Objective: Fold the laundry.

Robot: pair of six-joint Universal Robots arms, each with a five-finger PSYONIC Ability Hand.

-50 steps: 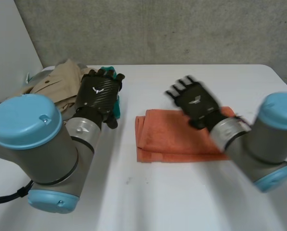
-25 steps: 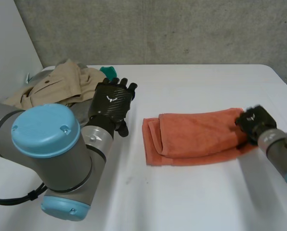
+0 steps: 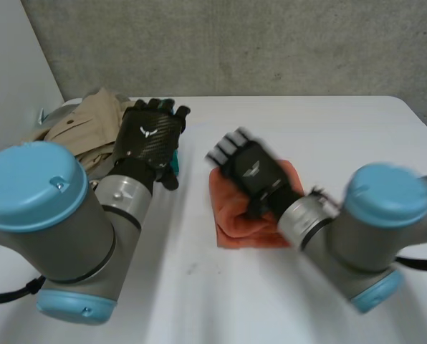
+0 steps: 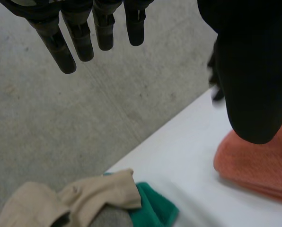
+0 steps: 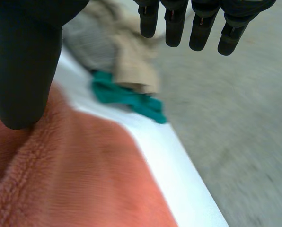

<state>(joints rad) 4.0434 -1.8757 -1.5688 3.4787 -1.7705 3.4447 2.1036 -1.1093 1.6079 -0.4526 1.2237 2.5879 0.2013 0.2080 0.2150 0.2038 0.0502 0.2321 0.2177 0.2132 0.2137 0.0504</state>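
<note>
Folding is looking close to finished on the orange towel (image 3: 231, 223), which is lying as a compact bundle near the middle of the white table (image 3: 199, 287). The right hand (image 3: 253, 172) is hovering over the towel's twelve o'clock half, fingers straight, spreading toward ten o'clock and gripping nothing. Its wrist view is showing the palm above the terry with the thumb close to the fabric, though I cannot tell whether it is touching. In my judgement that pose is reading as a flat hand placed to smooth or press the fold, not to lift it. The left hand (image 3: 150, 136) is hanging at nine o'clock from the towel, apart from it, fingers likewise relaxed and empty, probably waiting by the next piece. Under and beyond it, toward ten o'clock, a beige garment (image 3: 84, 125) is sprawling unfolded with a teal cloth (image 4: 153, 210) poking out at its edge. Nothing loose is lying between towel and heap, but the left forearm is standing there, likely blocking the right hand's reach.
</note>
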